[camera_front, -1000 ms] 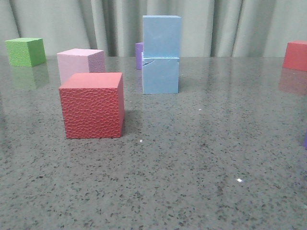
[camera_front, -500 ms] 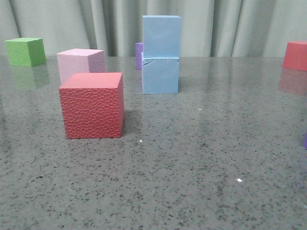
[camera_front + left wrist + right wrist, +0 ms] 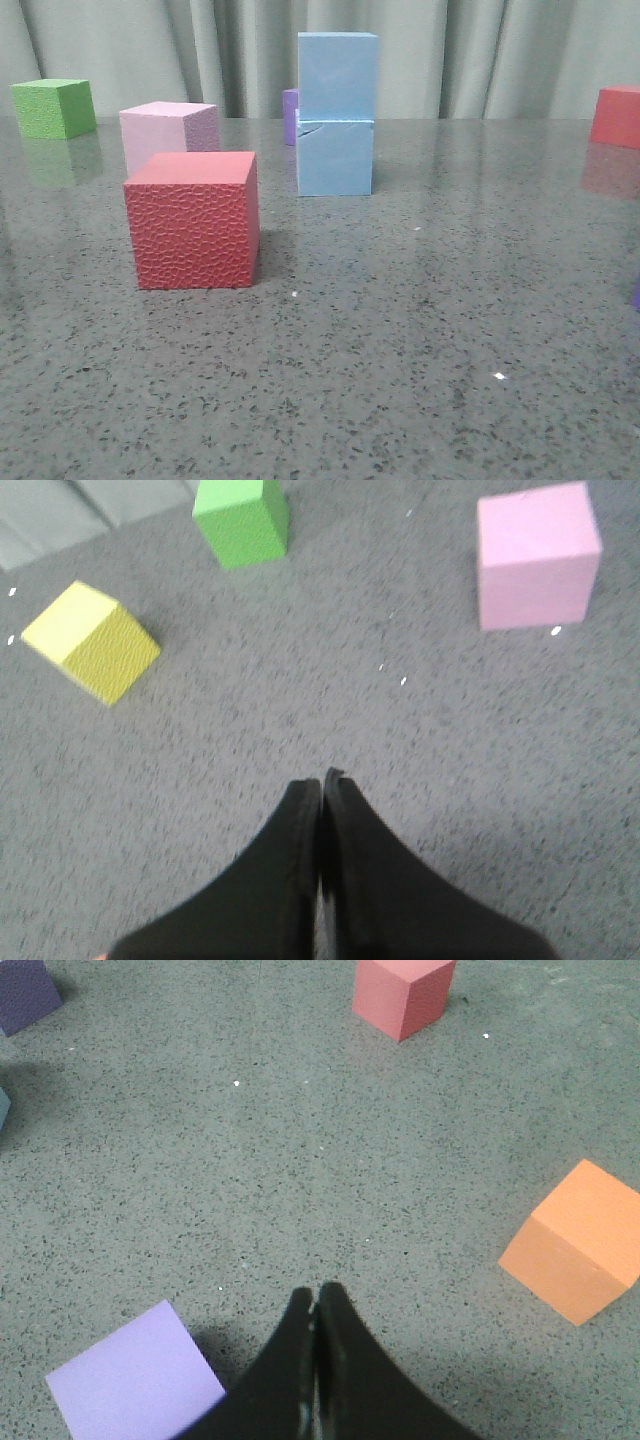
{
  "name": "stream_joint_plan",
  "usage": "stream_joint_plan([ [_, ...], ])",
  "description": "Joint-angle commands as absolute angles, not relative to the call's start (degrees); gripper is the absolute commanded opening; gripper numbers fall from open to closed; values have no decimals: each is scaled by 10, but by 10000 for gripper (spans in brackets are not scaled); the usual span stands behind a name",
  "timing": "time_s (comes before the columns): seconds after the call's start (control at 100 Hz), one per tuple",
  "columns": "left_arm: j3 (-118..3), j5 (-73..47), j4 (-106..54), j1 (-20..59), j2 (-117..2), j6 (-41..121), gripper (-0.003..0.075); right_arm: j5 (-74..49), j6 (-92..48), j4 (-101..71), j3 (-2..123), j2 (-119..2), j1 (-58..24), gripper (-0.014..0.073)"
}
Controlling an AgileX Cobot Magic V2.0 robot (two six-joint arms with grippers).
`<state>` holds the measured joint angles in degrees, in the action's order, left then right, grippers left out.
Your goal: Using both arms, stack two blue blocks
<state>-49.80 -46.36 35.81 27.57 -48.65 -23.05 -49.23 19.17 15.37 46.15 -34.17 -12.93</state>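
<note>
Two light blue blocks stand stacked near the middle back of the table in the front view. The upper blue block point(image 3: 338, 75) sits squarely on the lower blue block point(image 3: 335, 157), which has a crack line near its top edge. Neither gripper shows in the front view. My left gripper point(image 3: 322, 778) is shut and empty above bare table, far from the stack. My right gripper point(image 3: 315, 1292) is shut and empty above bare table. The blue blocks do not show in the left wrist view; only a blue sliver at the edge of the right wrist view point(image 3: 3, 1108).
A textured red cube point(image 3: 192, 219) stands front left, a pink cube point(image 3: 167, 135) behind it, a green cube point(image 3: 53, 107) far left, a red cube point(image 3: 616, 115) far right. The left wrist view shows a yellow cube point(image 3: 90, 640). The right wrist view shows orange point(image 3: 575, 1242) and lilac point(image 3: 135, 1380) cubes.
</note>
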Motion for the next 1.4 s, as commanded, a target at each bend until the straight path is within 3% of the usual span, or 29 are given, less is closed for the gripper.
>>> stream_joint_plan([
  [0.0,-510,-404,354,275,-472,-210,-19,-453,187,169,474,-342,-125,-68],
  [0.28,-449,-275,226,266,-415,-21,-19,-453,187,169,474,-342,-125,-68],
  [0.64,-303,-53,132,111,-316,23,-19,-453,187,169,474,-342,-125,-68],
  [0.98,-158,-18,131,52,-148,23,-19,-453,187,169,474,-342,-125,-68],
  [1.39,-36,-19,106,51,15,23,-19,-453,187,169,474,-342,-125,-68],
])
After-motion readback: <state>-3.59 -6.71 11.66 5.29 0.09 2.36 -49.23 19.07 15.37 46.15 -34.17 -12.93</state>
